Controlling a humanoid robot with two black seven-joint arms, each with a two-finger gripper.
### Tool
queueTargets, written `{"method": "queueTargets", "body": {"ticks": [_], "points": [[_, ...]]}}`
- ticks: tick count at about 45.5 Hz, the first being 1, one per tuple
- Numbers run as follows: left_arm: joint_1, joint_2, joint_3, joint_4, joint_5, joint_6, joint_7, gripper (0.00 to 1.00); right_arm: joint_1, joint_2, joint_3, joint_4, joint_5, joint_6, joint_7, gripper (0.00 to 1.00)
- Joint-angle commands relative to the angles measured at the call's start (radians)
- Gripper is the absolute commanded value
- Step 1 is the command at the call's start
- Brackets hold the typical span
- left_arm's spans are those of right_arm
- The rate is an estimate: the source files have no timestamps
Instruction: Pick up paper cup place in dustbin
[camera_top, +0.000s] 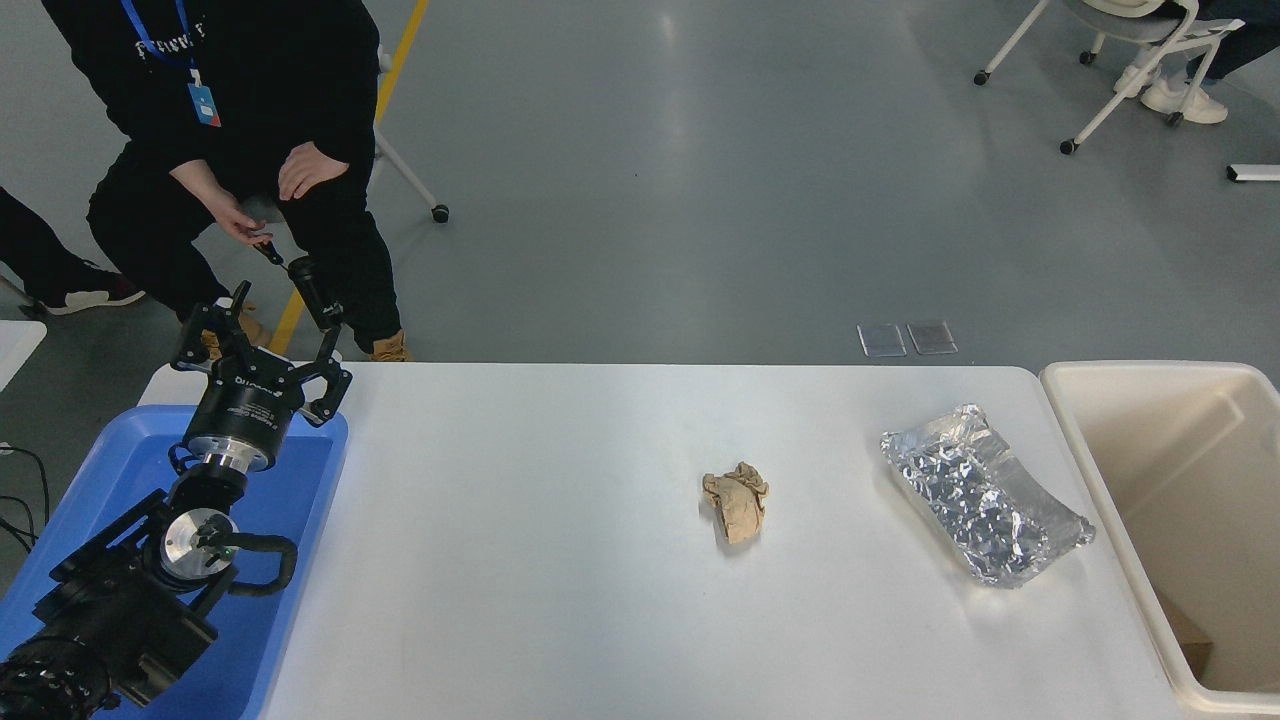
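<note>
At the right edge of your frame the dustbin (1090, 440) looks like smooth cream plastic with a soft sheen. Right of centre, the foil packet (985, 508) is crinkled, shiny silver. At centre, the paper wad (736, 503) is matt brown and creased. The counter (540, 560) is smooth, matt white. At lower left, the tray (300, 480) is glossy blue plastic.

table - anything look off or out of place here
Nothing spilled or broken. The oddity: no paper cup shows anywhere. Only a crumpled brown paper wad and a creased foil packet lie on the table, beside the dustbin.
</note>
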Motion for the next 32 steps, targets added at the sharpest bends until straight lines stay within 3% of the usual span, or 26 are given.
{"method": "queueTargets", "body": {"ticks": [1, 18, 20, 25, 32], "points": [[0.0, 0.0, 0.0, 0.0, 0.0, 0.0, 0.0, 0.99, -0.059, 0.039, 0.051, -0.019, 0.004, -0.017, 0.0, 0.0], [0.0, 0.0, 0.0, -0.001, 0.0, 0.0, 0.0, 0.99, -0.059, 0.049, 0.056, -0.017, 0.007, -0.018, 0.0, 0.0], [0.0, 0.0, 0.0, 0.0, 0.0, 0.0, 0.0, 0.99, -0.059, 0.047, 0.062, -0.017, 0.007, -0.018, 0.0, 0.21], [0.0, 0.0, -0.001, -0.001, 0.0, 0.0, 0.0, 0.99, -0.058, 0.041, 0.074, -0.017, -0.003, -0.02, 0.0, 1.0], [0.0, 0.0, 0.0, 0.0, 0.0, 0.0, 0.0, 0.99, -0.047, 0.038, 0.085, -0.011, -0.011, -0.006, 0.0, 1.0]]}}
